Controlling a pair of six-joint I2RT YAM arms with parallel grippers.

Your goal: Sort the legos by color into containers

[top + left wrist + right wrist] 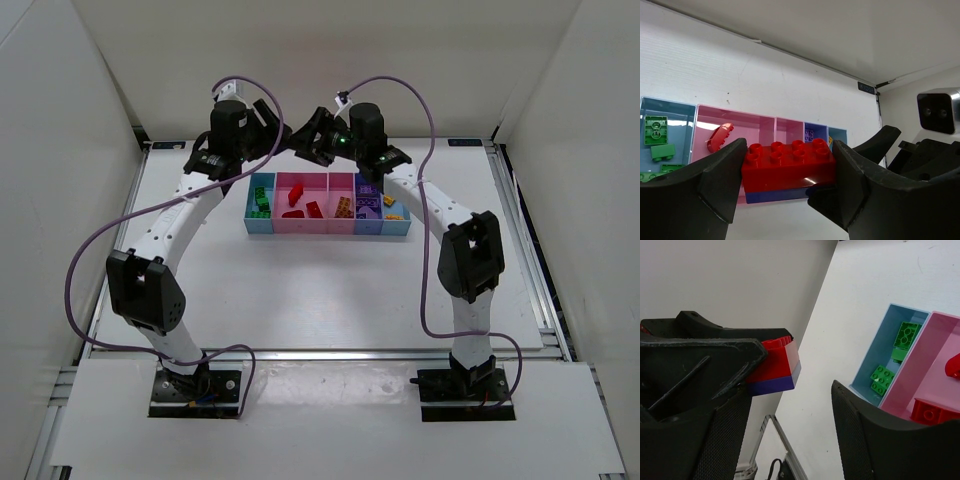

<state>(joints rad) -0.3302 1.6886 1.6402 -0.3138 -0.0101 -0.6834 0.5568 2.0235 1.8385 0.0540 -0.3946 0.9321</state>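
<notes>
Your left end effector (790, 161) pinches the red-on-purple brick pair (787, 172) by its short ends. Your right end effector (792, 401), spread, stands just beside it.

The top camera looks down from behind over the whole table (320, 290). Both wrist cameras peer closely past their fingers (695, 190). All 3 share the bins (330, 229).

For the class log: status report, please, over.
Left fingers clamp red-topped lego stack. Right fingers open, beside it. Nothing blocking bins.
</notes>
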